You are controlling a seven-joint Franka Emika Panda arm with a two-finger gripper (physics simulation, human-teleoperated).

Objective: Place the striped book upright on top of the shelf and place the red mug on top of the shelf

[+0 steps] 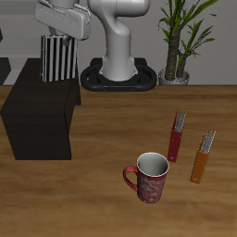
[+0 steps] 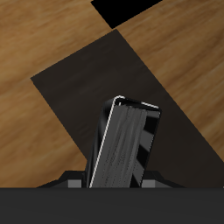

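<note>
A: Entry, materials first. What does the gripper (image 1: 57, 35) carry?

B: The striped book (image 1: 57, 58), a thin flat rectangle with black and light-grey vertical stripes. It hangs upright straight below the pale grey gripper body, its upper edge pinched between the fingers. In the wrist view the book (image 2: 125, 144) runs straight out from the gripper; its page edges look like streaked grey with a thin pale edge line.

A: And under the book?

B: The shelf (image 1: 37, 118), a low boxy cabinet, matte black, flat top, sharp corners. The book's lower edge sits at or just over the back part of that top; I cannot tell whether they touch. The wrist view shows the shelf top (image 2: 96, 83) as a dark plain slab directly beyond the book, with wood-grain table (image 2: 44, 35) around it.

A: The red mug?

B: The red mug (image 1: 150, 178) stands upright on the table (image 1: 102, 194), well apart from the gripper, far below it and off toward the table's front edge. Round, dark red with pale speckles, white inside, handle turned toward the shelf side.

A: Other items?

B: A narrow red book (image 1: 177, 136) and a narrow orange book (image 1: 203, 157) stand beyond the mug, off to its right. A potted plant (image 1: 182, 37) is beside the robot base (image 1: 118, 74).
</note>
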